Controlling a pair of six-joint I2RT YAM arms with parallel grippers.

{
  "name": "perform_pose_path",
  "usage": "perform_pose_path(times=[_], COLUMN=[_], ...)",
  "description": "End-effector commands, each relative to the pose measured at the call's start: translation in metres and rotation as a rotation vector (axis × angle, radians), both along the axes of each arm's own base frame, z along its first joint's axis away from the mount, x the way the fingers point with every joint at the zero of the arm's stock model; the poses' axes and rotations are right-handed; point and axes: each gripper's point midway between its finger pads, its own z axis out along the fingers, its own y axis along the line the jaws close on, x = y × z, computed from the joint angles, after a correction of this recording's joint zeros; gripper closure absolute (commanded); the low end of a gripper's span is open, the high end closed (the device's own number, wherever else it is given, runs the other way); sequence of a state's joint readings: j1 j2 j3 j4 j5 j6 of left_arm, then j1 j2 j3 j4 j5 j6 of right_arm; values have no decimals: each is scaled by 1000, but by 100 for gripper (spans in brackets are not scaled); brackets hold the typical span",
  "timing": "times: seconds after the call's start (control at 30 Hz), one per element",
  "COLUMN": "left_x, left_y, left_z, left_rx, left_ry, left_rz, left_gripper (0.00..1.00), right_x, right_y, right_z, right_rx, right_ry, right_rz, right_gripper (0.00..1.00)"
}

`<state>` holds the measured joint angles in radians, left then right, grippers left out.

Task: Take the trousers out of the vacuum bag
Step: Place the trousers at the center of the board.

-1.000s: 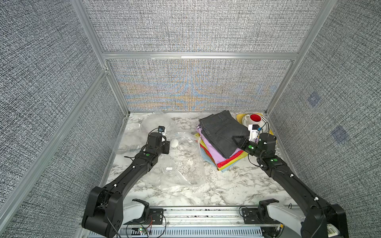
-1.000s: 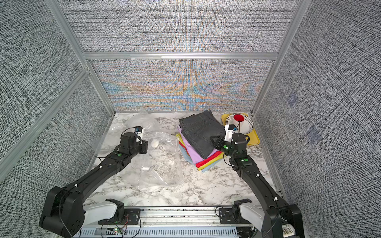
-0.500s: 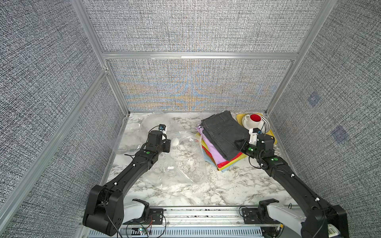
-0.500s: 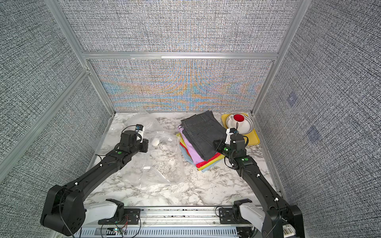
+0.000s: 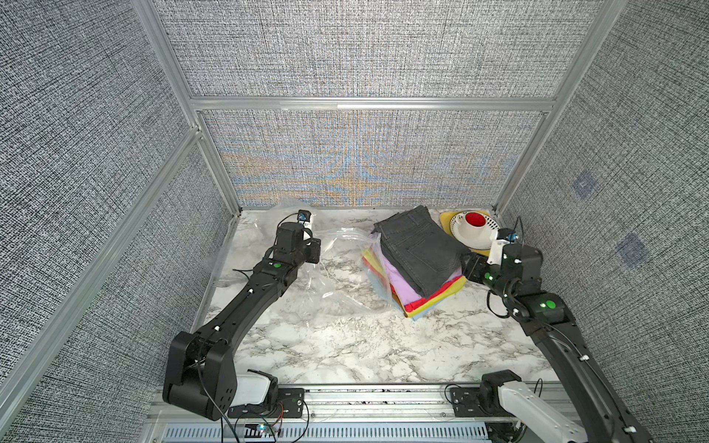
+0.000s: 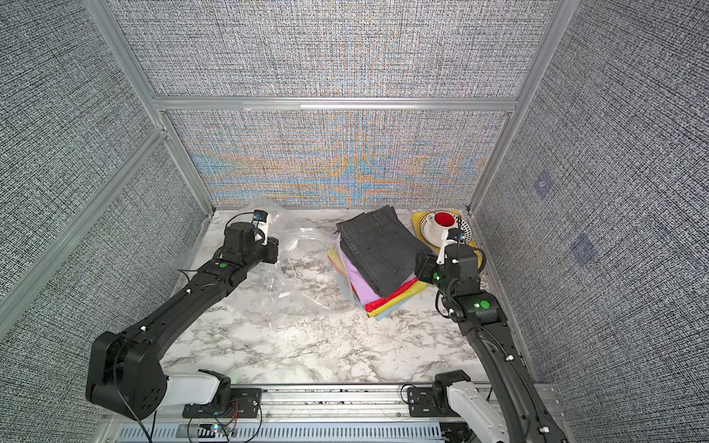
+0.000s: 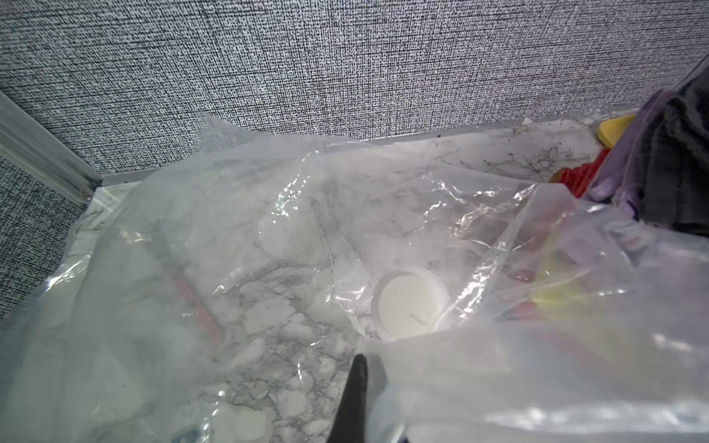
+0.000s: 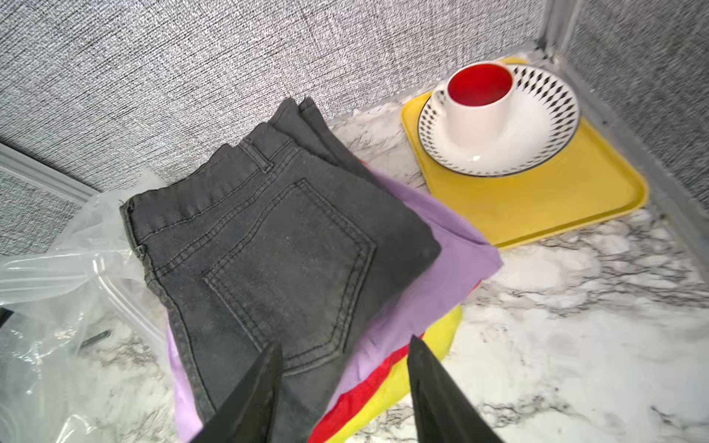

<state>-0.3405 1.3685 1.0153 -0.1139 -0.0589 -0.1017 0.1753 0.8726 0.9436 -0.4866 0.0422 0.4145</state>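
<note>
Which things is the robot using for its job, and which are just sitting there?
For the job:
- trousers, the folded grey jeans on the colourful stack
- vacuum bag, clear and crinkly

Just lying about:
- yellow tray
- patterned dish on the tray
- white cup, red inside, in the dish

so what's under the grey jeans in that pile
Under the grey jeans sits a lilac cloth, then a red cloth, a yellow cloth and a light blue cloth at the bottom. Only their edges show; the jeans cover the rest, so other layers may be hidden.
</note>
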Motion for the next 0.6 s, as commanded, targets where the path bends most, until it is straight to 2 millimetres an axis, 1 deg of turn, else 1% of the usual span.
perform_pose_path(times=[0.0,0.2,0.3,0.37,0.47,0.57], left_x=[7,18,21,23,26,25], left_y=[7,24,27,29,36,43], left_z=[9,25,33,37,34,26], left_rx=[22,40,67,80,107,136], left_ry=[-16,-49,-49,-50,-35,-13], left_rz=[43,164,176,187,225,262], left_gripper=[100,100,100,100,100,100], right_x=[3,31,42,48,54,57], right_y=[-3,18,26,28,28,25], right_z=[5,6,3,0,-3,-5], right_rx=[-49,0,19,13,-9,-36], right_ry=[-12,-43,-47,-48,-48,-52], right_rz=[4,81,113,122,125,119], right_gripper=[47,51,51,51,48,46])
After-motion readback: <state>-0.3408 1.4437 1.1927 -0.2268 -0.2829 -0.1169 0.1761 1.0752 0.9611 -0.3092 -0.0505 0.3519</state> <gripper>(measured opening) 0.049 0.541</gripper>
